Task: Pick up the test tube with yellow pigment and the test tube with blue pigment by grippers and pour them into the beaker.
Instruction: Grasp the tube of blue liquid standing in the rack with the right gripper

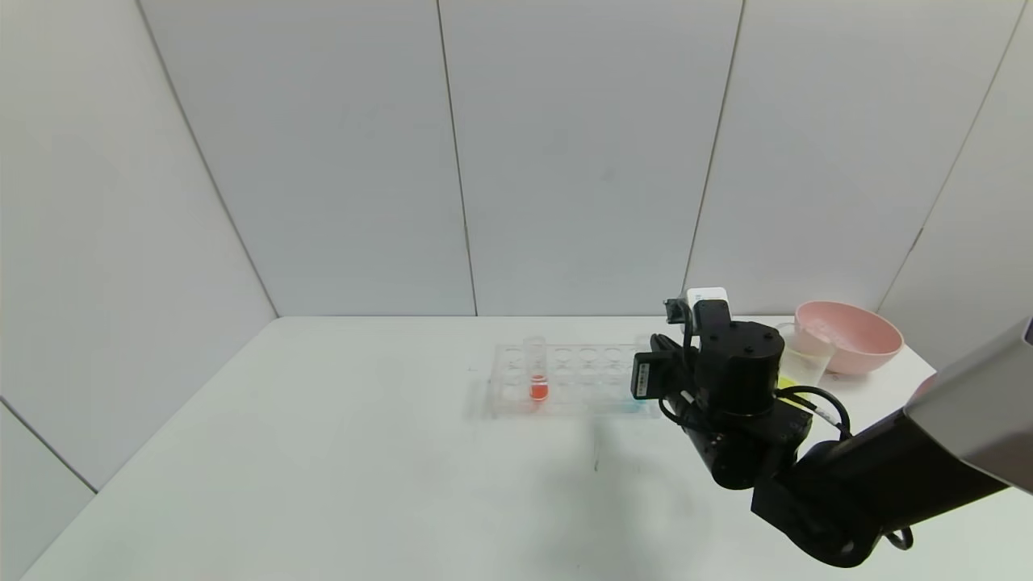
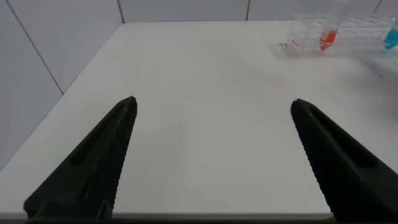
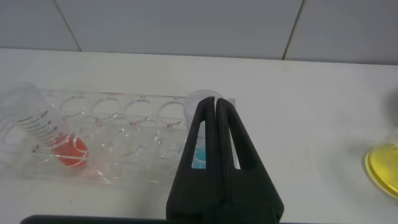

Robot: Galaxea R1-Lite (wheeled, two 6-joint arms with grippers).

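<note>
Left hand (image 2: pixel 211 162): fingers spread wide over bare counter (image 2: pixel 199 81); holds nothing. Unseen in the head view, so it looks parked well to the left of the work.
Red-orange tube (image 1: pixel 537 379): upright near the left end of the clear rack (image 1: pixel 565 379); not part of the task.
Blue-pigment tube (image 3: pixel 200 127): stands in the rack's right end, cyan liquid at the bottom. The right hand (image 3: pixel 216 112) has its fingers pressed together directly in front of it; whether they pinch the tube wall or merely sit before it, I cannot tell.
Beaker (image 1: pixel 803 355): right of the rack, just beside the pink bowl (image 1: pixel 851 335). The right wrist view shows a yellow pool (image 3: pixel 382 168) at its edge, probably liquid already in the beaker.
Yellow-pigment tube: not identifiable in any view; a yellow fleck sits beside the arm in the head view.
Step in hand (judgement): yellow portion appears done; the blue tube is being taken.
Next move needs: a confirmed grip, a straight lift clear of the rack, carry rightward, tilt over the beaker rim.
View differences: head view hides the blue tube behind the right arm; the right wrist view shows it. Only the left wrist view shows the left hand.
</note>
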